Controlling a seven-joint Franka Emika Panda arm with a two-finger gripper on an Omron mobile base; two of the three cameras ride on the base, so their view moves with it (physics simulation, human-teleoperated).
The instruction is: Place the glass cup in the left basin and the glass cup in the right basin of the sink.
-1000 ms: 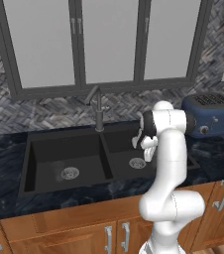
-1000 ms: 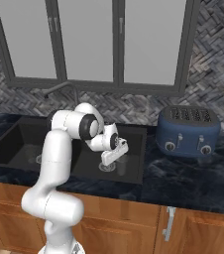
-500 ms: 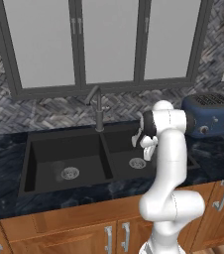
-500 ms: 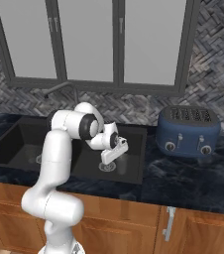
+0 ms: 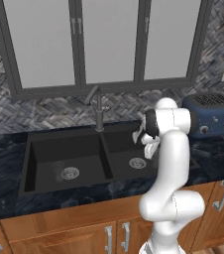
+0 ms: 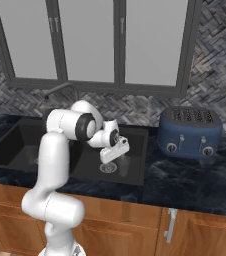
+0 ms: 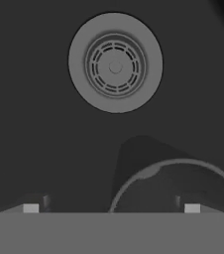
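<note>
In the hand view the two-finger gripper (image 7: 111,208) is being held with its jaws spread wide and gripping nothing, while the clear round glass cup (image 7: 176,186) is standing at the lower right on the matte black floor of the right basin (image 7: 29,124), its rim just beside the right fingertip. The round steel drain (image 7: 115,62) is lying at the upper centre, apart from the cup, with bare floor all round it. In the left base view a second faint glass cup (image 5: 58,168) is sitting at the left of the left basin (image 5: 84,149).

Sink (image 5: 29,163): matt black, smooth, both basins alike. Drain (image 7: 115,63) at 12 o'clock in hand view: dull steel, ringed slots. Glass cup (image 7: 176,186) at 5 o'clock: clear glass, thin pale rim. Faucet (image 5: 98,106): dark grey metal. Countertop (image 6: 195,185): glossy dark marbled stone. Cabinets (image 5: 84,230): warm wood, metal handles. Toaster (image 6: 190,132): blue, slight sheen. Backsplash (image 5: 44,109): rough grey herringbone.
</note>
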